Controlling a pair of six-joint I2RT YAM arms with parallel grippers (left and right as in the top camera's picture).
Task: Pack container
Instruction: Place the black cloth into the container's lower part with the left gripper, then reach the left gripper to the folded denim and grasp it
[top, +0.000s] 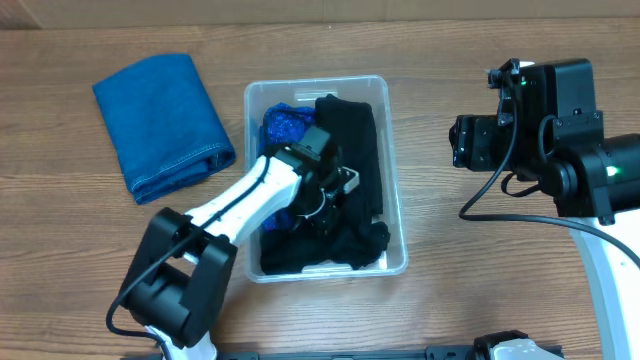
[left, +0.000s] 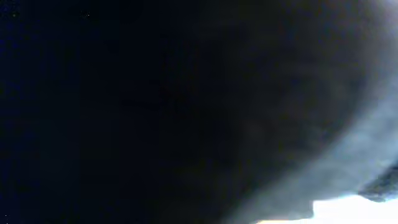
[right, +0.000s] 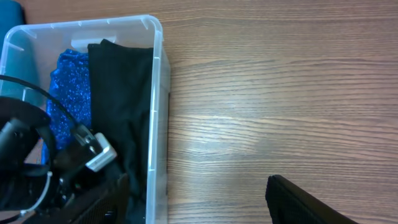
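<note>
The clear plastic container (top: 396, 180) stands mid-table and holds a black cloth (top: 355, 130) and a sparkly blue cloth (top: 282, 122). My left gripper (top: 330, 203) is down inside the container, against the black cloth. The left wrist view shows only dark blur, so its jaws are hidden. My right gripper (right: 199, 208) is open and empty over bare table, to the right of the container wall (right: 157, 93). The black cloth (right: 121, 87) and the blue cloth (right: 68, 87) also show in the right wrist view.
A folded blue denim cloth (top: 160, 122) lies on the wooden table to the left of the container. The right arm's body (top: 560, 130) stands at the right side. The left arm (top: 240, 205) reaches over the container's left rim.
</note>
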